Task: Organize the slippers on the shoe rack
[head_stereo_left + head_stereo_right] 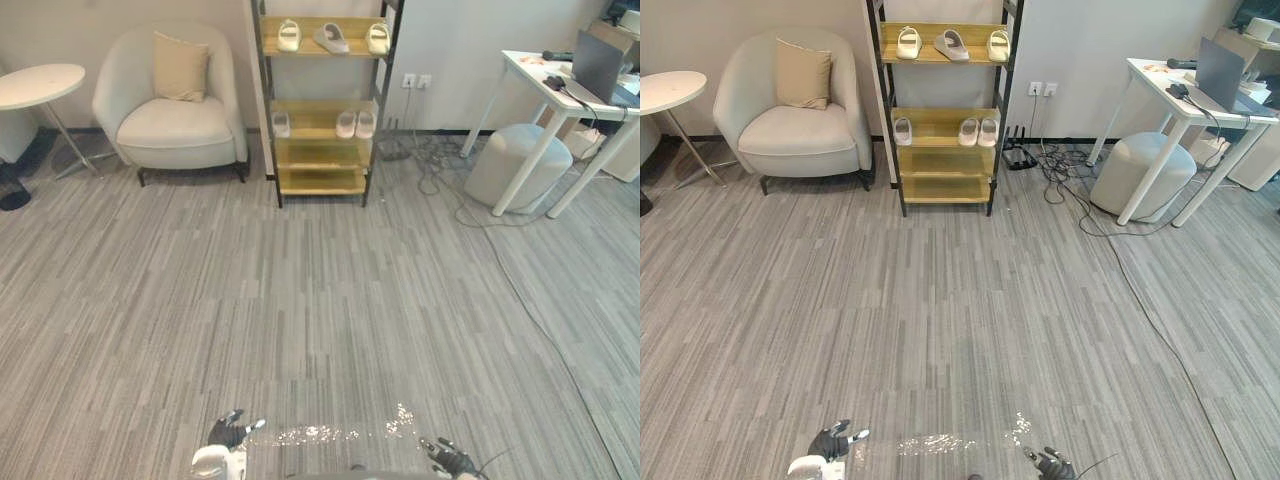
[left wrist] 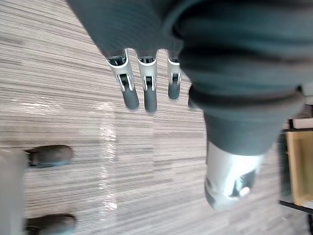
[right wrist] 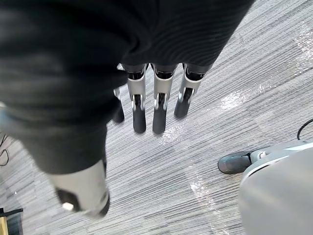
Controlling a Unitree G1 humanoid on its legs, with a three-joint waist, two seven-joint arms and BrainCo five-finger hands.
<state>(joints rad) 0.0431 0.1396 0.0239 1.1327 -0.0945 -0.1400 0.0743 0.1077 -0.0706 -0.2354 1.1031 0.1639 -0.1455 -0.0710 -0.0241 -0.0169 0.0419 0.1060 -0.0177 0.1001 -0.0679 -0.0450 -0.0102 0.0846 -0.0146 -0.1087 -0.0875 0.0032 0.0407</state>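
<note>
Presently, eye views place shoe rack (image 1: 322,180) with slippers (image 1: 331,38) at 12 o'clock; wrist views resolve left robot hand (image 2: 146,93) and right robot hand (image 3: 159,110) straight-fingered, holding nothing.

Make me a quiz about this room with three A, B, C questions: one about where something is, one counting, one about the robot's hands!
1. Where is the armchair from the shoe rack?
A. On its left.
B. On its right.
C. On top.

2. How many slippers lie on the top shelf?
A. One.
B. Three.
C. Six.

3. What are the left hand and right hand doing?
A. Clutching slippers.
B. Gripping the rack.
C. Hanging open over the floor.

Answers:
1 A: the chair stands at the rack's left.
2 B: two cream ones flank a grey one.
3 C: both wrist views show straight fingers with bare floor past them.
</note>
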